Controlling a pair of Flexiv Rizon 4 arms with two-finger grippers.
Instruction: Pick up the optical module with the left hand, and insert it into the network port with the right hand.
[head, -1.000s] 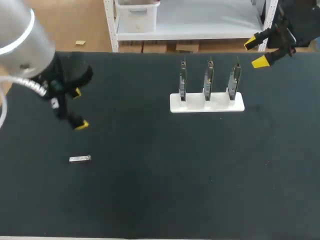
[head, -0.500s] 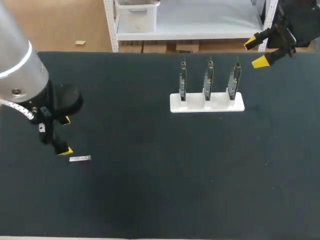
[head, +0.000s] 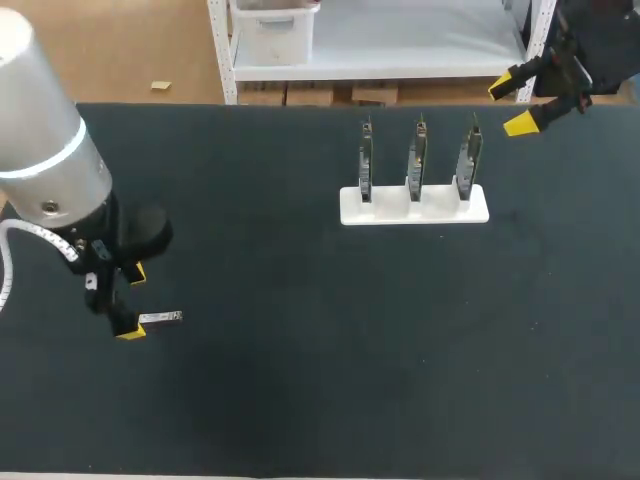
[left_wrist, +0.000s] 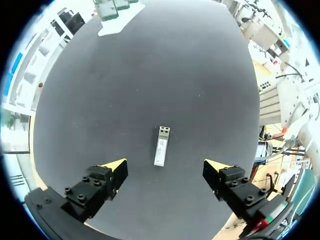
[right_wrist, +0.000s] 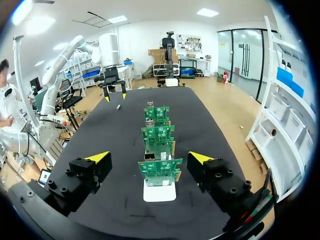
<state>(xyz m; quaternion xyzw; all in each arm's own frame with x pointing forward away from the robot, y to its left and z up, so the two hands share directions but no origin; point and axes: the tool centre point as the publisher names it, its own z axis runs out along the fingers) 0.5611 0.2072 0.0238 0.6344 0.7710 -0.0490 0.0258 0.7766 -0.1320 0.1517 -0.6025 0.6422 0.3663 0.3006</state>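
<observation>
The optical module (head: 163, 318), a small silver bar, lies flat on the black table (head: 300, 350) at the left. My left gripper (head: 133, 302) hangs just left of it, open. In the left wrist view the module (left_wrist: 161, 145) lies slightly ahead of the gripper (left_wrist: 165, 166), centred between the spread fingers and touching neither. A white stand (head: 414, 205) at the back right holds three upright green circuit boards (head: 416, 160) with the network ports. My right gripper (head: 512, 104) stays open beyond the stand at the far right edge. In the right wrist view, the nearest board (right_wrist: 160, 172) is ahead of the right gripper (right_wrist: 149, 158).
The stand's white base (right_wrist: 159, 192) sits near the table's far edge. The table's dark surface stretches between the module and the stand, and across the front.
My left arm has swung toward the table's front and come down beside the module, which now lies between its open fingers. The right arm, the module and the stand have not moved.
</observation>
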